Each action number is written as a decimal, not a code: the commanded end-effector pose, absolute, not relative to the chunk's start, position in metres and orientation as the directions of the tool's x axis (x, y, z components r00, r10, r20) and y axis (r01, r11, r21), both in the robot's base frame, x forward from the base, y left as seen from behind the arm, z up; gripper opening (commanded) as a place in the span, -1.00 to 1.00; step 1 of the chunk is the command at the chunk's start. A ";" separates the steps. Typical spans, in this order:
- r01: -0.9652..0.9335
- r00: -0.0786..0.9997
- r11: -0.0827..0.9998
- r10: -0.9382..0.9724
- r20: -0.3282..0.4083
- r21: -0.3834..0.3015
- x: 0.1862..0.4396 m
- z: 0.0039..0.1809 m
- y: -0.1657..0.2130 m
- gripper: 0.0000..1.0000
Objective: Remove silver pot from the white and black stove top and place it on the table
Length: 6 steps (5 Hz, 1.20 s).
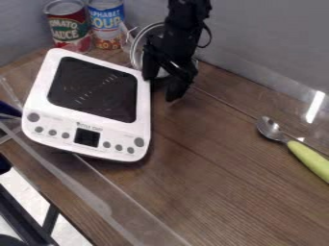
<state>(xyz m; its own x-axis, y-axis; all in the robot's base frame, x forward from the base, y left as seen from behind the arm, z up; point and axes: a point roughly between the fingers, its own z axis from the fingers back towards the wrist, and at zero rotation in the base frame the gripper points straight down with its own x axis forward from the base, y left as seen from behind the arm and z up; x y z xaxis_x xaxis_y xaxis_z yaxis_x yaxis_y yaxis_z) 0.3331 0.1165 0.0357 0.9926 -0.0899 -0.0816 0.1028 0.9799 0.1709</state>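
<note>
The stove top (90,101) is white with a black square surface (96,86) and a strip of buttons along its front. It lies on the left of the brown wood-grain table (218,163), and nothing stands on the black surface. My black gripper (164,81) hangs at the stove's far right corner, fingers pointing down at the table beside it. It is open and I see nothing between the fingers. The silver pot is partly hidden. Its round rim and part of its body show behind the arm.
Two labelled food cans (67,21) (108,21) stand at the back left behind the stove. A spoon with a green handle (298,146) lies at the right edge. Clear plastic panels (90,197) line the table's front and sides.
</note>
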 end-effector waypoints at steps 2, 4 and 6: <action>0.074 0.997 0.977 -0.066 -0.048 0.198 0.339 0.050 0.132 1.00; 0.078 0.996 0.976 -0.069 -0.050 0.205 0.341 0.051 0.135 1.00; 0.085 0.996 0.973 -0.076 -0.052 0.215 0.341 0.051 0.137 1.00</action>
